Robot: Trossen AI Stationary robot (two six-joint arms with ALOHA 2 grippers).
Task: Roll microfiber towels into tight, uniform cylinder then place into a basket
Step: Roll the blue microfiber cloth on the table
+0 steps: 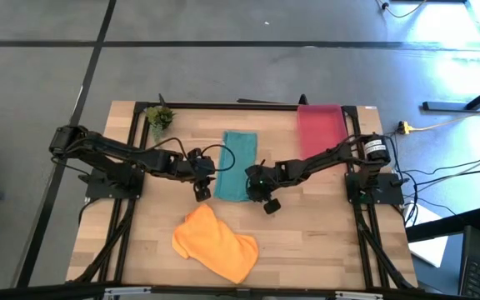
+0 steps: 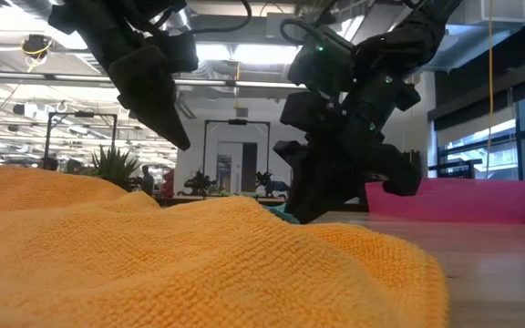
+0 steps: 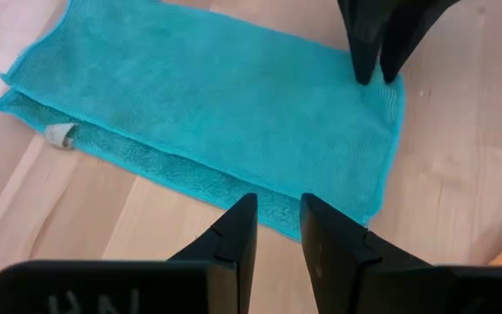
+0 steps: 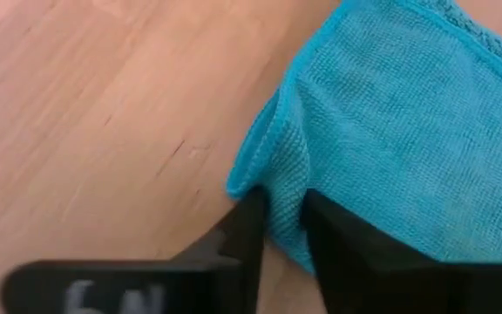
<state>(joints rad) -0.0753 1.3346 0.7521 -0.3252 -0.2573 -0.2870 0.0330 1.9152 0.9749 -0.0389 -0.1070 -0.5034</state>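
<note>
Teal towel [image 1: 237, 164] flat mid-counter [image 1: 323, 242]; right gripper [image 4: 283, 220] pinches its near corner, left gripper [image 3: 277, 228] nearly closed, empty, above the opposite near corner. Orange towel [image 1: 216, 242] bunched by the front edge, basket [image 1: 322, 127] at the far right; bare wood between.

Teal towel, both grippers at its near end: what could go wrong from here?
1. The right gripper pinches only a bunched corner of the teal towel; it may slip out, or the roll may start skewed.
2. The left gripper sits at the towel's edge with its fingers almost together and no cloth seen between them, so one side may lag and the cylinder come out uneven.
3. The crumpled orange towel lies close by; the arms could snag it.
</note>
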